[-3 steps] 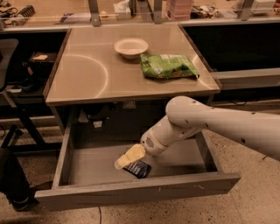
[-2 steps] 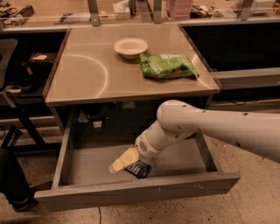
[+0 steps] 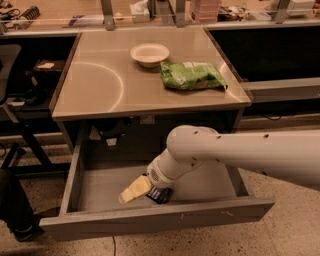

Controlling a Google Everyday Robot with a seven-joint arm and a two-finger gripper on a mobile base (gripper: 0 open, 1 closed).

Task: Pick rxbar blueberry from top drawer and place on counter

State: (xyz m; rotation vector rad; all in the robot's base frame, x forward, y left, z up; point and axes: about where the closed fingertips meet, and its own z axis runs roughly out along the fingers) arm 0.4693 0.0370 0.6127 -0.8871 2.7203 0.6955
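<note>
The top drawer point(image 3: 150, 220) is pulled open below the counter point(image 3: 100, 85). The rxbar blueberry point(image 3: 161, 195), a dark wrapper, lies on the drawer floor near the front, partly covered by my wrist. My gripper point(image 3: 131, 191) reaches down into the drawer from the right, its pale yellow fingers point(image 3: 135, 189) pointing left, just left of the bar and low over the floor. The white arm point(image 3: 240, 152) crosses the drawer's right side.
On the counter stand a white bowl point(image 3: 149, 53) and a green chip bag point(image 3: 191, 75). A cluttered tan shelf point(image 3: 75, 12) with metal posts runs behind. A dark chair base point(image 3: 15, 210) stands left of the drawer.
My gripper and arm have shifted left inside the drawer, so the fingers have moved off the dark bar, which stays where it lay.
</note>
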